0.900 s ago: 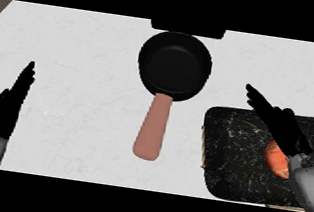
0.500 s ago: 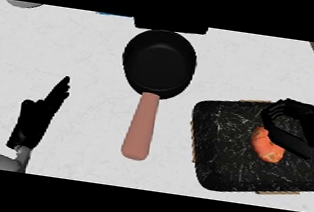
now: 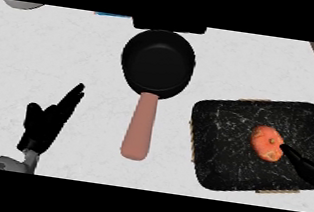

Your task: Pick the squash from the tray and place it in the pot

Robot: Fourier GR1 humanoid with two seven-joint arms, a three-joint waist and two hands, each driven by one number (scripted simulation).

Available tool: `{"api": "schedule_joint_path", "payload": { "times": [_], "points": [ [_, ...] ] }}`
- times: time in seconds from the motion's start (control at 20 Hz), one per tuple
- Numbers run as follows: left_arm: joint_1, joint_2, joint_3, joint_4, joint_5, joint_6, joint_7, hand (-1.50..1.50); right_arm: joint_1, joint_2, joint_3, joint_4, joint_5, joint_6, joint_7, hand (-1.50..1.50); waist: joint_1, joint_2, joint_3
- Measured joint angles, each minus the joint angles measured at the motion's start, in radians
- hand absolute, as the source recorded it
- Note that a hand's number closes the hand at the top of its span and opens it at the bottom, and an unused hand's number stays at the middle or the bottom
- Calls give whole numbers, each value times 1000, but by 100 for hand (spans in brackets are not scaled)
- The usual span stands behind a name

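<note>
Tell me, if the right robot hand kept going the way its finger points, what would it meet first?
Probably the orange squash: the right robot hand points up and left across the dark tray, its fingertip at the squash's edge. Height is hard to judge.

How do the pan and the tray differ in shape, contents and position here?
The pan is round with a long pinkish handle; the tray is roughly square with rounded corners and has no handle. The pan's inside is plain black with nothing in it; the tray is black with pale marbling and holds the orange squash. The pan sits mid-counter; the tray lies nearer and to the right, where the right hand reaches over it. Both are dark and rest flat on the white counter.
</note>
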Motion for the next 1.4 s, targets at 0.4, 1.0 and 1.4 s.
{"api": "schedule_joint_path", "payload": {
  "times": [0.4,1.0,1.4],
  "points": [
    [-34,-23,-6,5,1,-38,34,0,214,-143,-58,-287,-36,70,335,-150,37,8,-2],
    [-52,-47,-3,10,-29,-73,32,0,156,-234,20,-198,-84,237,647,-150,75,15,-1],
    [-60,-78,28,26,-59,-95,41,0,80,-183,60,21,45,330,576,-150,70,13,0]
  ]
}}
